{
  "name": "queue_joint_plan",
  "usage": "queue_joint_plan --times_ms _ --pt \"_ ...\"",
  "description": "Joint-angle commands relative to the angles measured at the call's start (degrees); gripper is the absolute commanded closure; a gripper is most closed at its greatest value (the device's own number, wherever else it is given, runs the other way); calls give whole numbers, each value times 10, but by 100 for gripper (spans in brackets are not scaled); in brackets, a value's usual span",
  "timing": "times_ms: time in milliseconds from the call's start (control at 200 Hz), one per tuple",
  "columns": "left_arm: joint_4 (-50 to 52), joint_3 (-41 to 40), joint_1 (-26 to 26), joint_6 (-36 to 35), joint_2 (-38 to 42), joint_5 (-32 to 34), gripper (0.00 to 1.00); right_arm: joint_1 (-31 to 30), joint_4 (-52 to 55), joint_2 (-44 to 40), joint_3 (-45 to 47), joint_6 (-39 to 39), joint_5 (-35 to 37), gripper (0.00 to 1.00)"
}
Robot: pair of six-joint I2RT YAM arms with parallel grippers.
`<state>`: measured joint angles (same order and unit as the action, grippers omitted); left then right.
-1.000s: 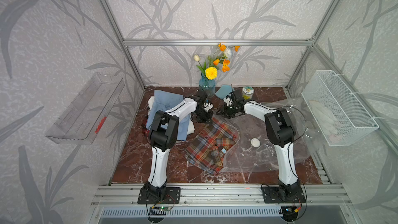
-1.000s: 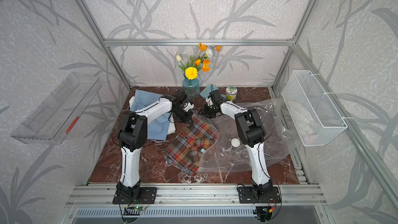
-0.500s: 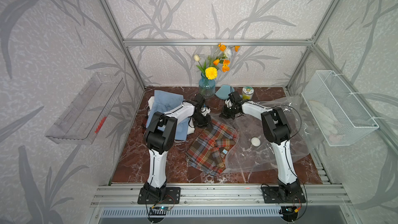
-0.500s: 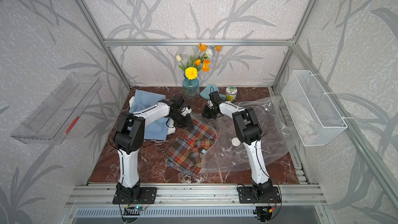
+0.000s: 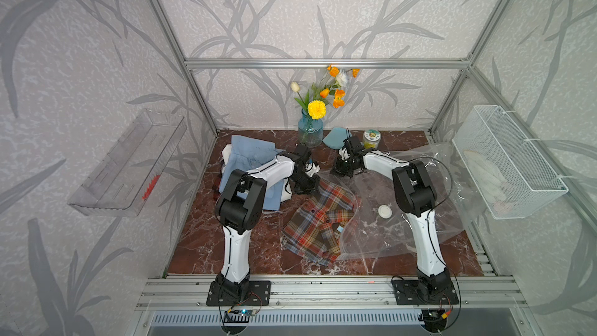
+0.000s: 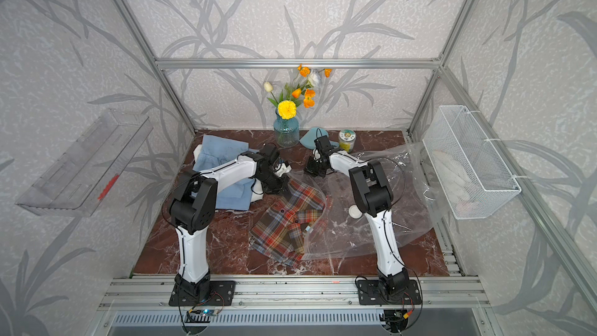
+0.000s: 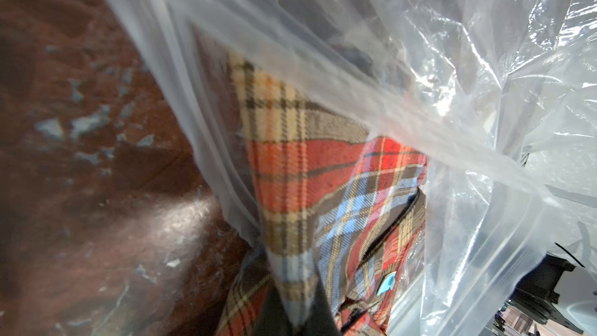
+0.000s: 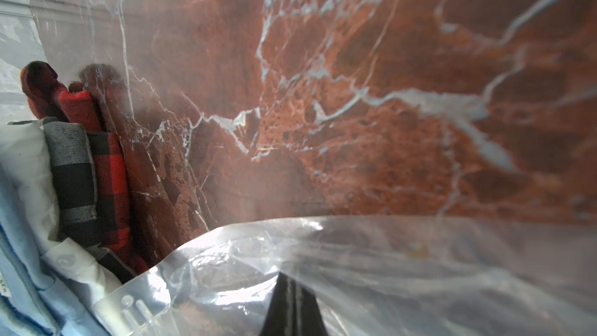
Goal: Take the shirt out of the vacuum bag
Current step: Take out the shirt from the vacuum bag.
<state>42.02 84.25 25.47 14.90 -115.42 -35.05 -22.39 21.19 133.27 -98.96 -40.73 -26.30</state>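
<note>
A plaid shirt (image 5: pixel 319 221) (image 6: pixel 287 221) lies mid-table, its near part outside the clear vacuum bag (image 5: pixel 397 237) (image 6: pixel 352 240) and its far part under the film. The bag's white valve disc (image 5: pixel 384 211) faces up. My left gripper (image 5: pixel 307 185) (image 7: pixel 295 313) is shut on the shirt's (image 7: pixel 284 172) far corner at the bag's mouth. Beside it, my right gripper (image 5: pixel 344 171) (image 8: pixel 292 289) is shut on the bag's film (image 8: pixel 403 253) at the far edge.
A stack of folded clothes topped by a blue shirt (image 5: pixel 255 163) lies left of the left gripper; red-black checked cloth (image 8: pixel 106 172) belongs to it. A vase (image 5: pixel 310 127), teal pouch (image 5: pixel 336 137) and jar (image 5: pixel 371 138) stand at the back. A wire basket (image 5: pixel 507 160) hangs right, a clear shelf (image 5: pixel 129 166) left.
The left gripper moved a little toward the front, opened and shut again on the shirt's corner. The right gripper closed on the bag's edge and stayed in place.
</note>
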Motion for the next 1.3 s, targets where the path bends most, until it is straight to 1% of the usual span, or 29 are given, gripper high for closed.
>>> queue_joint_plan --times_ms 0,300,495,590,765,845,950,1294 --pt "38 -18 -1 -9 61 4 100 9 29 26 -1 -5 46 97" --pt "56 -51 -43 -8 126 9 100 16 27 23 10 -10 58 97" --pt "69 -43 -85 -15 155 14 100 20 25 22 13 -10 57 97" --pt "88 -19 -104 -24 166 23 100 21 22 22 15 -13 56 97" --pt "141 33 -126 -55 171 48 100 23 24 21 12 -11 54 97" --pt "154 48 -139 -62 173 46 100 23 24 21 13 -10 53 97" --pt "168 70 -153 -70 179 62 100 24 25 21 15 -9 51 97" --pt "209 170 -192 -75 162 58 100 26 23 19 17 -8 48 97"
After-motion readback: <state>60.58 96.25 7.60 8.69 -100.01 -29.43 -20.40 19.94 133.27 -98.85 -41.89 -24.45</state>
